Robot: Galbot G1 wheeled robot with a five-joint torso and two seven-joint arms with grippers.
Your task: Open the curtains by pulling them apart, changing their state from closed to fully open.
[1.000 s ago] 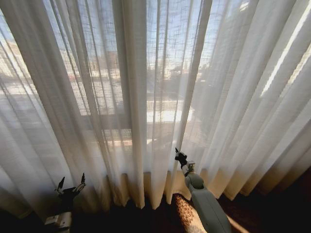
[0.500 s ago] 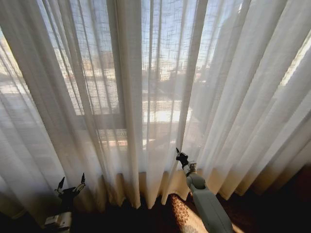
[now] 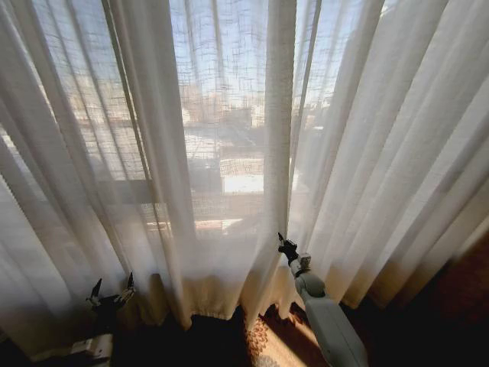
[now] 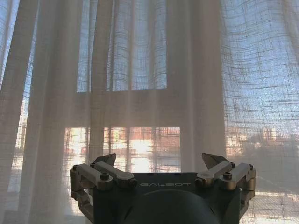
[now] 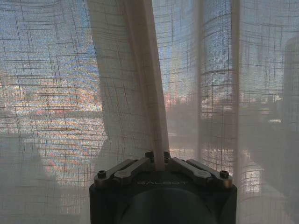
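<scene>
The curtains [image 3: 229, 138] hang closed across the whole window, sheer off-white fabric in many vertical pleats reaching down to the dark floor [image 3: 221, 340]. Two panels can be counted, and they meet at a thick folded edge [image 3: 279, 138] near the middle of the window; everything else is placed from that edge.

Two arms are in the head view. The right hand [image 3: 284, 246] is raised at the foot of the folded edge, its arm rising from the floor below. In the right wrist view the right hand [image 5: 159, 161] has its fingers drawn together, clamped on one narrow pleat of the curtains [image 5: 154, 107].

The left hand [image 3: 111, 292] sits low, well to the left of the folded edge, in front of the left panel's hem. In the left wrist view the left hand [image 4: 161, 163] has its two fingers spread apart with fabric beyond them, not touching.
</scene>
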